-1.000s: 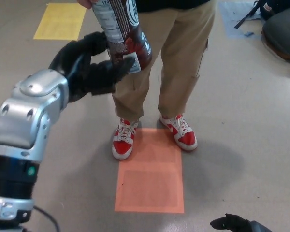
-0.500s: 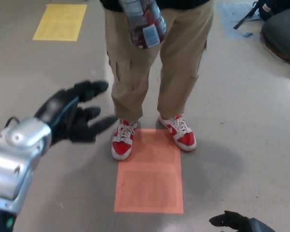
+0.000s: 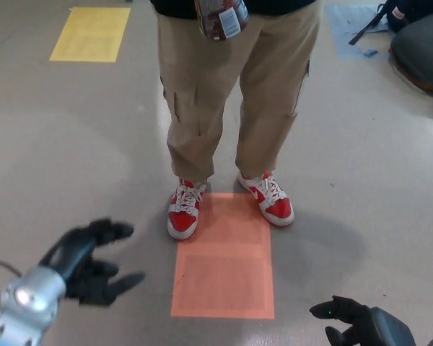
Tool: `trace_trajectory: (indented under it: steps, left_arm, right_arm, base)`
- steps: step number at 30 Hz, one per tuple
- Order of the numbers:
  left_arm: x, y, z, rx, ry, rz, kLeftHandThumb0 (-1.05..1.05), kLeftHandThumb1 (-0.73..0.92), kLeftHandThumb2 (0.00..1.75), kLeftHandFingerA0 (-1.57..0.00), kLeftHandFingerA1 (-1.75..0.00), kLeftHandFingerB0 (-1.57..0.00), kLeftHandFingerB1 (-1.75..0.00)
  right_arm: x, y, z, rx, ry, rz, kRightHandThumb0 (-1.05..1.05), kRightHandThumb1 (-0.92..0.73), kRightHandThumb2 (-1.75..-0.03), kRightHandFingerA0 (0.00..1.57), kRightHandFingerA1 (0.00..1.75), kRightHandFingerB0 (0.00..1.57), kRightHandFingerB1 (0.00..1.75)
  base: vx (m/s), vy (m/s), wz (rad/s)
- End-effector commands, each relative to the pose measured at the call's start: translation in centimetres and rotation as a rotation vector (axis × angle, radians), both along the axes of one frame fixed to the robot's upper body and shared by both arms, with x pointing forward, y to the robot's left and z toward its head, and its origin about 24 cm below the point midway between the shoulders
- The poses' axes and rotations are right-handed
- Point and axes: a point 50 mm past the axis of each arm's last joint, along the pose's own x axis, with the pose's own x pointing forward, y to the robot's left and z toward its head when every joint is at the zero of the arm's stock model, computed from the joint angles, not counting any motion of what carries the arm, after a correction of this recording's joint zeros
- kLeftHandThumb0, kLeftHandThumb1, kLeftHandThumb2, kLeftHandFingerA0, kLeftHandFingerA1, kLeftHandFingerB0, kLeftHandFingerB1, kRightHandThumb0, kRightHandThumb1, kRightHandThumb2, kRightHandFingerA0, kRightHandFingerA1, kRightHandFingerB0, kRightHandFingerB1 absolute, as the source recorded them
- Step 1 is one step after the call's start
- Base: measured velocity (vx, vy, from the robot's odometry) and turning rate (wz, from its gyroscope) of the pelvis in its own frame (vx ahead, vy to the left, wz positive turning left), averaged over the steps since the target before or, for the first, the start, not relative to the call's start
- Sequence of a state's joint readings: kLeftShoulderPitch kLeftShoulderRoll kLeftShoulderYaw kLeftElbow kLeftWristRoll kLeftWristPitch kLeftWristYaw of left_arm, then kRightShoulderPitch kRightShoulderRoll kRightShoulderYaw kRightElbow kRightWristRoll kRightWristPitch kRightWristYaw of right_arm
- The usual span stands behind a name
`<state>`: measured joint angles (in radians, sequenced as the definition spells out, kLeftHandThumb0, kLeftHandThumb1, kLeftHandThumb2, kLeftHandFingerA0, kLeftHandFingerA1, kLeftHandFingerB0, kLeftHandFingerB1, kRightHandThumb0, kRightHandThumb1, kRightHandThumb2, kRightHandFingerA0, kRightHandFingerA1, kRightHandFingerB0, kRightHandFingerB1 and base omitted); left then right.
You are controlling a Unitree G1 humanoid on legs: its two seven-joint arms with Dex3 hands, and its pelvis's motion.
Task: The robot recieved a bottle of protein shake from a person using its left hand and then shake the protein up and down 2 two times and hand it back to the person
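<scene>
The person's legs [image 3: 234, 94] are seen at the top centre, with the shoes [image 3: 186, 209] planted at the far edge of a floor marking [image 3: 224, 267] that lies in the middle. The bottle [image 3: 221, 16] is held at the top edge, in front of the person. A second floor marking [image 3: 91, 33] lies at the upper left, and bags [image 3: 418, 36] at the upper right. The left hand [image 3: 90, 261] is placed low on the left, beside the central marking. The right hand [image 3: 346, 321] is found at the bottom right corner.

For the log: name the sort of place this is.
Probably an indoor lab or test space: smooth grey floor, an orange marker patch, a yellow one, bags at the edge.
</scene>
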<state>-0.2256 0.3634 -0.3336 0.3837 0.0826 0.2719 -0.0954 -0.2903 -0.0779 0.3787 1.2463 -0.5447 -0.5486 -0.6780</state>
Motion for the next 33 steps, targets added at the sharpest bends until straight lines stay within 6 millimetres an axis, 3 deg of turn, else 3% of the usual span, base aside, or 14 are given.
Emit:
trace_trajectory:
  steps: [1, 4, 5, 6, 7, 12, 15, 16, 22, 25, 26, 28, 29, 33]
  left_arm:
    - [-3.4, 2.8, -3.6, 0.419, -0.274, -0.170, -0.67, 0.50, 0.77, -0.43, -0.47, -0.09, -0.34]
    - [-3.2, 3.2, -3.8, 0.405, -0.271, -0.156, -0.62, 0.49, 0.76, -0.36, -0.47, -0.07, -0.28]
    - [-3.0, 3.3, -3.8, 0.371, -0.266, -0.138, -0.53, 0.57, 0.60, -0.37, -0.37, -0.09, -0.20]
    - [-2.9, 3.5, -3.7, 0.353, -0.266, -0.131, -0.58, 0.46, 0.79, -0.28, -0.47, -0.02, -0.25]
    - [-2.8, 3.6, -3.7, 0.349, -0.265, -0.131, -0.59, 0.47, 0.79, -0.29, -0.47, -0.02, -0.24]
    - [-2.5, 3.7, -4.0, 0.365, -0.249, -0.134, -0.62, 0.49, 0.81, -0.28, -0.47, -0.03, -0.24]
    - [-2.3, 3.8, -4.1, 0.394, -0.238, -0.151, -0.64, 0.51, 0.84, -0.28, -0.48, -0.02, -0.23]
    - [-2.2, 3.8, -4.1, 0.404, -0.236, -0.153, -0.61, 0.65, 0.59, -0.35, -0.34, -0.03, -0.23]
    - [-1.8, 3.9, -4.0, 0.429, -0.251, -0.166, -0.61, 0.66, 0.59, -0.34, -0.34, -0.02, -0.24]
    - [-1.4, 3.8, -3.8, 0.455, -0.255, -0.198, -0.60, 0.68, 0.60, -0.34, -0.34, -0.03, -0.23]
    - [-1.2, 3.8, -3.7, 0.469, -0.253, -0.211, -0.65, 0.56, 0.88, -0.29, -0.49, -0.01, -0.23]
    - [-1.2, 3.8, -3.8, 0.477, -0.258, -0.218, -0.66, 0.57, 0.88, -0.29, -0.49, -0.02, -0.24]
    - [-1.3, 3.8, -3.8, 0.477, -0.269, -0.221, -0.67, 0.57, 0.89, -0.29, -0.48, -0.02, -0.25]
    - [-2.4, 3.3, -4.5, 0.482, -0.303, -0.245, -0.65, 0.58, 0.90, -0.28, -0.48, -0.02, -0.30]
  right_arm:
    - [2.3, -1.1, 1.4, -0.004, -0.026, -0.043, -0.20, -0.78, -0.64, 0.90, 0.68, 0.81, 0.45]
    - [2.7, -1.0, 1.7, -0.006, -0.032, -0.041, -0.19, -0.78, -0.64, 0.90, 0.71, 0.80, 0.45]
    - [2.8, -1.0, 1.8, -0.018, -0.042, -0.037, -0.19, -0.77, -0.65, 0.92, 0.80, 0.80, 0.45]
    - [3.0, -1.0, 1.9, -0.023, -0.045, -0.037, -0.21, -0.79, -0.64, 0.91, 0.77, 0.80, 0.44]
    - [3.2, -0.9, 1.9, -0.025, -0.037, -0.044, -0.24, -0.80, -0.65, 0.90, 0.67, 0.79, 0.44]
    - [3.4, -0.8, 2.0, -0.029, -0.043, -0.047, -0.23, -0.79, -0.64, 0.91, 0.80, 0.79, 0.44]
    - [3.5, -0.8, 2.0, -0.045, -0.041, -0.043, -0.24, -0.80, -0.64, 0.92, 0.76, 0.79, 0.44]
    - [3.5, -0.7, 2.1, -0.050, -0.042, -0.047, -0.25, -0.79, -0.64, 0.94, 0.73, 0.79, 0.44]
    - [3.8, -0.5, 2.3, -0.064, -0.066, -0.051, -0.23, -0.77, -0.63, 0.96, 0.77, 0.81, 0.45]
    - [3.9, -0.6, 2.3, -0.064, -0.059, -0.062, -0.25, -0.78, -0.64, 0.94, 0.68, 0.78, 0.44]
    - [4.0, -0.6, 2.3, -0.069, -0.058, -0.063, -0.24, -0.77, -0.64, 0.95, 0.68, 0.78, 0.44]
    - [3.9, -0.6, 2.3, -0.069, -0.052, -0.066, -0.24, -0.77, -0.64, 0.94, 0.70, 0.77, 0.44]
    - [3.9, -0.6, 2.2, -0.065, -0.036, -0.068, -0.25, -0.80, -0.64, 0.90, 0.58, 0.75, 0.43]
    - [3.4, -0.8, 1.7, -0.066, -0.014, -0.065, -0.24, -0.79, -0.64, 0.93, 0.59, 0.76, 0.44]
  base:
    - [0.00, 0.000, 0.00]
    - [0.00, 0.000, 0.00]
    - [0.00, 0.000, 0.00]
    - [0.00, 0.000, 0.00]
    - [0.00, 0.000, 0.00]
    - [0.00, 0.000, 0.00]
    - [0.00, 0.000, 0.00]
    - [0.00, 0.000, 0.00]
    - [0.00, 0.000, 0.00]
    - [0.00, 0.000, 0.00]
    - [0.00, 0.000, 0.00]
    - [0.00, 0.000, 0.00]
    - [0.00, 0.000, 0.00]
    - [0.00, 0.000, 0.00]
